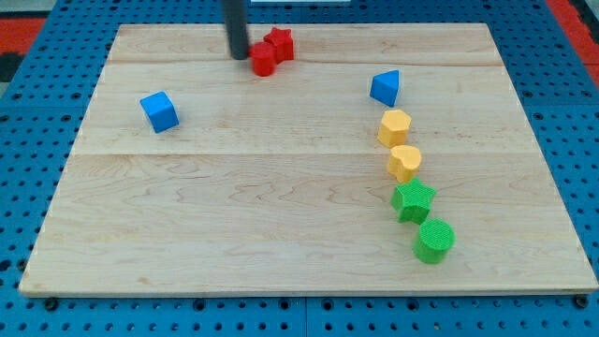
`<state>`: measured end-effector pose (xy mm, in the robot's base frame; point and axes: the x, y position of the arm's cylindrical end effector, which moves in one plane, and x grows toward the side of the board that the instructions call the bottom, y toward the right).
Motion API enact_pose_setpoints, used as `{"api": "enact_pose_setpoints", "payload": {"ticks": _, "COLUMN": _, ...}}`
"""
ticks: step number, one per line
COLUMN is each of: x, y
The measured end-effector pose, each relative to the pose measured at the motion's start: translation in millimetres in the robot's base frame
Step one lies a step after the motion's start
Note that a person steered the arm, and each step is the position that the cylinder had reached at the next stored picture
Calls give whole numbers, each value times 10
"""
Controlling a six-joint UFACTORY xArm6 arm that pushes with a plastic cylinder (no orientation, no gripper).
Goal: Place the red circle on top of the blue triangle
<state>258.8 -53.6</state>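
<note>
Near edge: green circle (434,241), well clear. Blue triangle (385,88) sat mid-right. Far top: red circle (263,62) touched the red star (279,43); tip (240,54) just left, no fingers, holding nothing. Looked light, rigid, slidey; push its left face.

Wooden board (281,234) on blue pegboard (28,112). Blue cube (159,111) at 9 o'clock. Red star (279,43), apparently, at 12. From 3 toward 5: two yellow blocks (394,126) (404,161), green star (413,200), green cylinder (434,241).
</note>
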Motion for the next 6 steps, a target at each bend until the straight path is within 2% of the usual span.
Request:
{"api": "enact_pose_setpoints", "payload": {"ticks": 1, "x": 56, "y": 475}}
{"api": "enact_pose_setpoints", "payload": {"ticks": 3, "x": -152, "y": -269}}
{"api": "enact_pose_setpoints", "payload": {"ticks": 4, "x": -47, "y": -189}}
{"api": "enact_pose_setpoints", "payload": {"ticks": 5, "x": 266, "y": -150}}
{"api": "enact_pose_setpoints", "payload": {"ticks": 6, "x": 357, "y": 382}}
